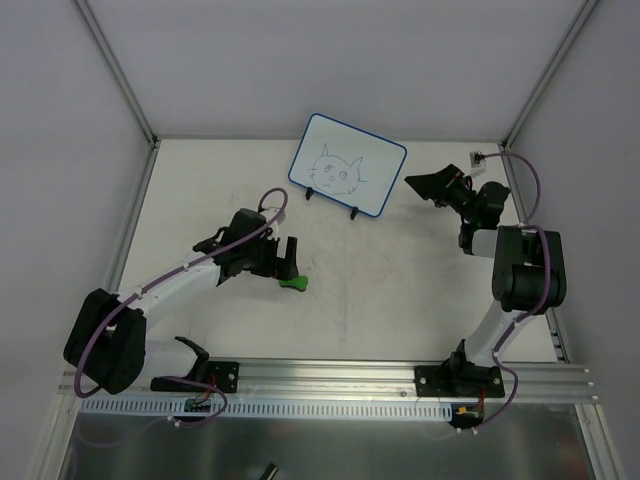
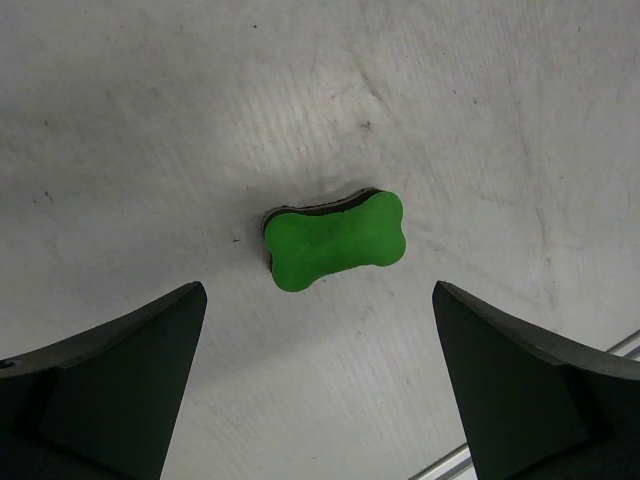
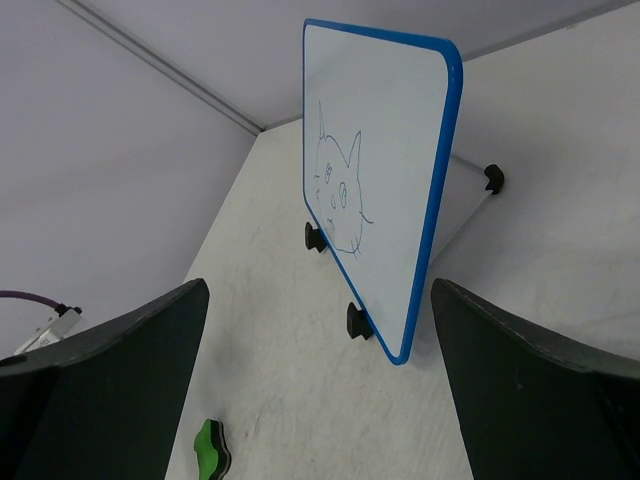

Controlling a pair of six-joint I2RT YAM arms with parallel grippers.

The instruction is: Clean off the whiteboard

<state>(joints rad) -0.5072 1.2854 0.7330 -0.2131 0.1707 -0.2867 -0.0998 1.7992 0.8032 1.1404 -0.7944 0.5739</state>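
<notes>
Left gripper (image 2: 318, 298) is spread wide with nothing in it, hanging right over the little green bone-shaped eraser (image 2: 335, 240), which lies flat on the table (image 1: 400, 270). Right gripper (image 3: 318, 288) is wide open too and holds nothing, pointed at the whiteboard (image 1: 348, 165). The board stands propped on its black feet (image 3: 358, 321) at the far middle of the table, with the cat-face drawing (image 3: 338, 195) on it.

My overhead view of the off-white, scuffed tabletop (image 1: 420, 290). (a) The whiteboard (image 1: 348, 178) stands tilted on its black feet near the middle of the far edge, with its cat-face drawing facing the near edge. (b) The green bone-shaped eraser (image 1: 292, 284) lies flat, left of centre, well apart from the whiteboard.
</notes>
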